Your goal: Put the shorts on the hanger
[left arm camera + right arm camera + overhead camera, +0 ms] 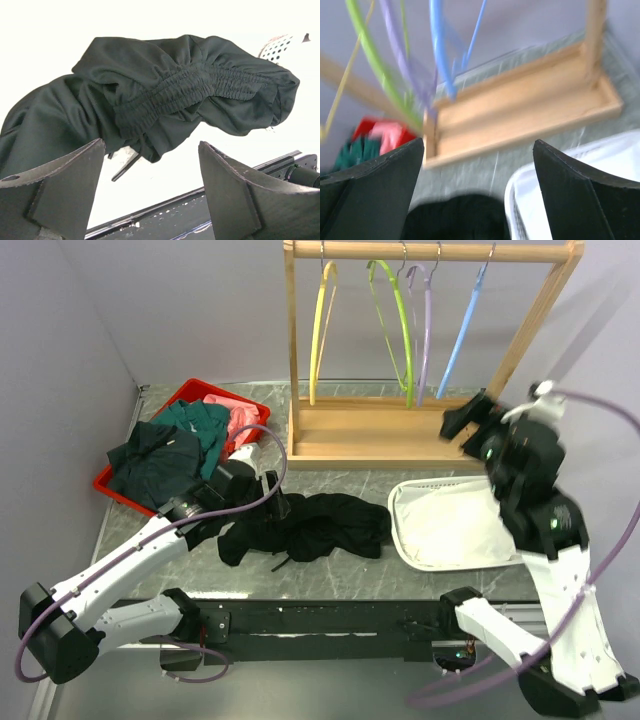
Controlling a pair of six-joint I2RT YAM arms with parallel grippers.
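The black shorts (318, 525) lie crumpled on the table in front of the rack. In the left wrist view they (175, 95) fill the upper part, elastic waistband showing. My left gripper (273, 507) is at their left end, low over the table; its jaws (150, 192) are open and empty, with the cloth just beyond them. The light-blue hanger (463, 332) hangs rightmost on the rack and shows blurred in the right wrist view (440, 50). My right gripper (466, 421) is raised near the rack's right end, below the hanger, open and empty (477, 192).
The wooden rack (400, 435) also holds yellow (320, 325), green (395, 320) and lilac (427, 325) hangers. A red bin (112, 483) with dark green and pink clothes stands at the left. A white mesh basket (450, 525) lies to the right of the shorts.
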